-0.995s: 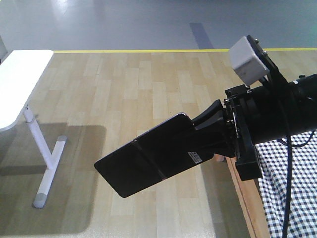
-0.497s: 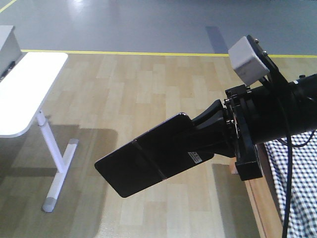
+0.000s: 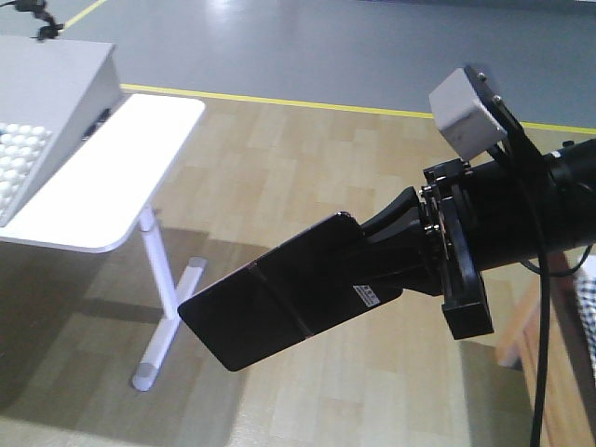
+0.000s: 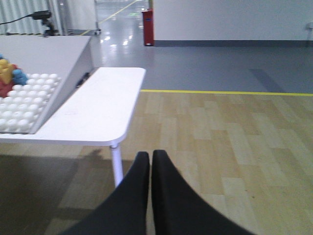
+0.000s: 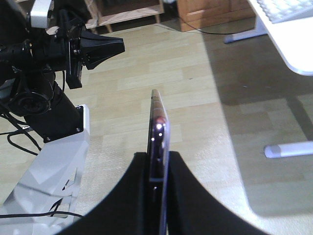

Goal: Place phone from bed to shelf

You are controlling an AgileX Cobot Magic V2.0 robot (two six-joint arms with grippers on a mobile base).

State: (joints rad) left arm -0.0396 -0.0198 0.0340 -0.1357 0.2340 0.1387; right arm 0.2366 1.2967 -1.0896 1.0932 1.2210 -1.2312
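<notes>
My right gripper (image 3: 377, 256) is shut on the phone (image 3: 279, 303), a glossy black slab with a line across it and a small white sticker, held in the air above the wooden floor. In the right wrist view the phone (image 5: 158, 125) shows edge-on, pinkish, between the black fingers of the right gripper (image 5: 158, 156). My left gripper (image 4: 150, 156) is shut with nothing in it; it also shows in the right wrist view (image 5: 115, 46). Only a corner of the bed (image 3: 563, 372) shows at the right edge. A light wooden shelf (image 5: 127, 12) stands at the top of the right wrist view.
A white side table (image 3: 112, 177) on two legs stands at the left, carrying a grey sloped box (image 3: 47, 102) studded with white balls. A brown cabinet (image 5: 215, 10) stands beside the shelf. My white base (image 5: 54, 166) is at the lower left.
The whole view has swung left: the white table has come further into the frame and the bed has slid out to the right edge. The phone stays in the right gripper.
</notes>
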